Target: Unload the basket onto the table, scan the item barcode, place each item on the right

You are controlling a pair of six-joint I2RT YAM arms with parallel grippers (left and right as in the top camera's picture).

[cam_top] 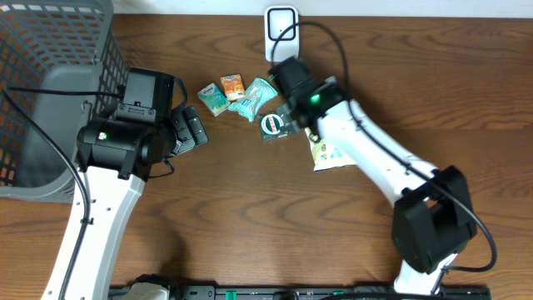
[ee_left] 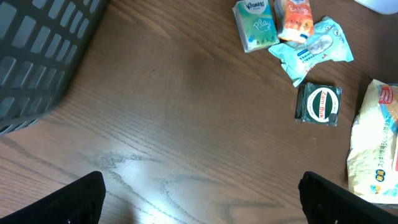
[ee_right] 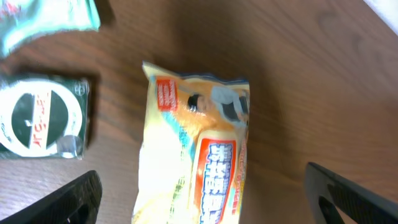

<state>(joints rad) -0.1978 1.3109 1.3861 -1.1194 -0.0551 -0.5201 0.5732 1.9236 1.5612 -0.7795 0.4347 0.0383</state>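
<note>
Overhead: gray basket (cam_top: 50, 50) at far left, both arms full length, white device (cam_top: 281, 29) at the far edge of the table (cam_top: 250, 217).

Left wrist view takes in all the packs with readable print: green tissue pack (ee_left: 256, 25), orange pack (ee_left: 293, 20), teal pouch (ee_left: 314, 50), dark pack with round label (ee_left: 318, 104), and yellow packet (ee_left: 373, 143), cut off at the right edge.

Right wrist view catches just three: a corner of the teal pouch, the dark pack, and the yellow packet nearly whole with red/orange print. It's too blurred to pick out a barcode.

Count: 1 basket, 5 packs, 1 white device, 2 arms.

Left arm: rises from bottom-left, wrist beside the basket. Left gripper (cam_top: 190, 132) points right toward the packs, apart from them. Fingers are spread wide, only bare wood between them.

Right arm: base bottom-right, reaches diagonally up-left, wrist over the pack cluster. Right gripper (ee_right: 203, 174) has its fingers wide apart and grips nothing.

Yellow packet lies flat on the table under the right gripper, between the two fingers in the wrist view, neither visibly touching it. It's the rightmost of the five, just right of the dark pack with a strip of wood between them.
</note>
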